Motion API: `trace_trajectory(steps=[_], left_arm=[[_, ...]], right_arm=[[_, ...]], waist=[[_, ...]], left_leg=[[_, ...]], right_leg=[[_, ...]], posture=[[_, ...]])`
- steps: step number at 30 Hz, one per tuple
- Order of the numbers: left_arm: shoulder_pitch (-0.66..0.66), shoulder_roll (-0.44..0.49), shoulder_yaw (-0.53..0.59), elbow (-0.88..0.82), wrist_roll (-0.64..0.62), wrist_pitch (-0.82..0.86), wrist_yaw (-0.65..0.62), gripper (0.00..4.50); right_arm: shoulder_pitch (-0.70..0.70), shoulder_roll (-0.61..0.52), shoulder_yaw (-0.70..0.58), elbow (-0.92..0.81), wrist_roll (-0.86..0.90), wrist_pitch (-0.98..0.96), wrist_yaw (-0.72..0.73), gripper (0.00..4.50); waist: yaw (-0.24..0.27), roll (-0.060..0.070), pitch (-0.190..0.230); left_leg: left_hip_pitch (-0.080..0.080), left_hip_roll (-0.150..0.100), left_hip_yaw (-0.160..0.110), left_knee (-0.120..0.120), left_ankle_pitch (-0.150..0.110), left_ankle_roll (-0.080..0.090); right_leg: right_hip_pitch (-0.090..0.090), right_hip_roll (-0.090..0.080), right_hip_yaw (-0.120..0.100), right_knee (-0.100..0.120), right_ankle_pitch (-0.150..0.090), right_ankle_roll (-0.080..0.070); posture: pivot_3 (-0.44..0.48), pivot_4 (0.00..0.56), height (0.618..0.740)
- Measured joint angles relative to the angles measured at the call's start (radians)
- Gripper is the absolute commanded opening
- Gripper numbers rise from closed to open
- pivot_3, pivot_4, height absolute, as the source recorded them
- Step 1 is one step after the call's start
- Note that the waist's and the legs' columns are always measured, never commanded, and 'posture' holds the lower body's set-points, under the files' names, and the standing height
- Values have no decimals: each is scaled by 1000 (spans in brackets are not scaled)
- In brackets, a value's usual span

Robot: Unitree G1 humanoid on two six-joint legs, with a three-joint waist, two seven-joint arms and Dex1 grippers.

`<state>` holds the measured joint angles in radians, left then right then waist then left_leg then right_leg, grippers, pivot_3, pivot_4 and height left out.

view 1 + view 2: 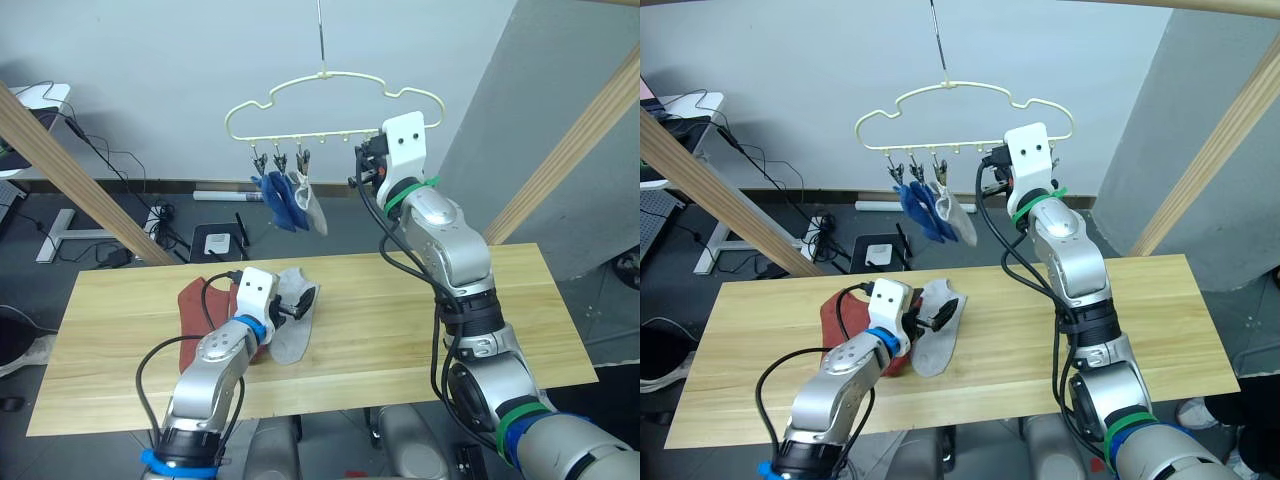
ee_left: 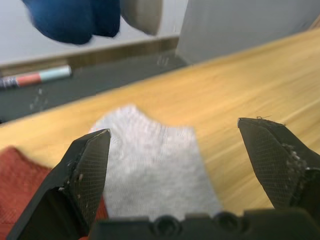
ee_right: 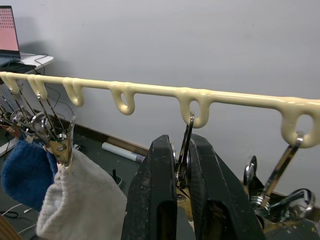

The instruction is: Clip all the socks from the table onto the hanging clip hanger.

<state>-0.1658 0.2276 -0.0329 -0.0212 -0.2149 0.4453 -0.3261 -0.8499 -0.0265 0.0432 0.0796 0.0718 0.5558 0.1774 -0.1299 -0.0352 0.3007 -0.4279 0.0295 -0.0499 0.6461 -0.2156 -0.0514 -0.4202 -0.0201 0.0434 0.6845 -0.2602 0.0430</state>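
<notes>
Up at the clip hanger (image 1: 330,100), the right hand (image 3: 181,185) reaches from a raised arm, fingers pinched together on a silver clip (image 3: 184,150). Its wrist view shows that clip dangling from a hanger loop. Two blue socks (image 1: 278,200) and one grey sock (image 1: 312,205) hang at 9 o'clock of it. Low over the desk (image 1: 400,330), the left hand (image 2: 182,150) spreads apart above a grey sock (image 2: 150,170), red socks (image 1: 205,300) at its 9 o'clock.
</notes>
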Motion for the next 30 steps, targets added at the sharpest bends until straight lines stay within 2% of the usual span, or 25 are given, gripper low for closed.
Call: trace_trajectory(steps=[5,8,11,25,30], left_arm=[[-94,-18,-10,156,47,-15,19,4500],[-104,-10,-39,183,80,-8,11,4500],[-111,-1,-44,185,100,1,9,3944],[-104,12,-40,191,123,-4,-7,27],[-91,3,-22,191,106,-22,-21,0]], right_arm=[[2,-2,0,-9,0,20,5,15],[2,1,-3,-14,4,31,11,15],[2,11,-7,-18,25,46,10,15],[2,26,-20,-20,67,69,11,15],[2,26,-19,-20,67,69,11,15]], waist=[[-2,0,0],[-7,0,0],[-8,0,0],[-8,0,0],[-8,0,0]], left_leg=[[0,0,0,-1,0,0],[0,0,0,-1,0,0],[0,0,0,-1,0,0],[0,0,0,-1,0,0],[0,0,0,-1,0,0]], right_leg=[[0,0,0,0,0,0],[0,0,0,-1,0,0],[0,0,0,-1,0,0],[0,0,0,-1,0,1],[0,0,0,-1,1,1]], posture=[[-200,282,740],[-200,282,740],[-199,278,740],[-199,270,740],[-199,266,740]])
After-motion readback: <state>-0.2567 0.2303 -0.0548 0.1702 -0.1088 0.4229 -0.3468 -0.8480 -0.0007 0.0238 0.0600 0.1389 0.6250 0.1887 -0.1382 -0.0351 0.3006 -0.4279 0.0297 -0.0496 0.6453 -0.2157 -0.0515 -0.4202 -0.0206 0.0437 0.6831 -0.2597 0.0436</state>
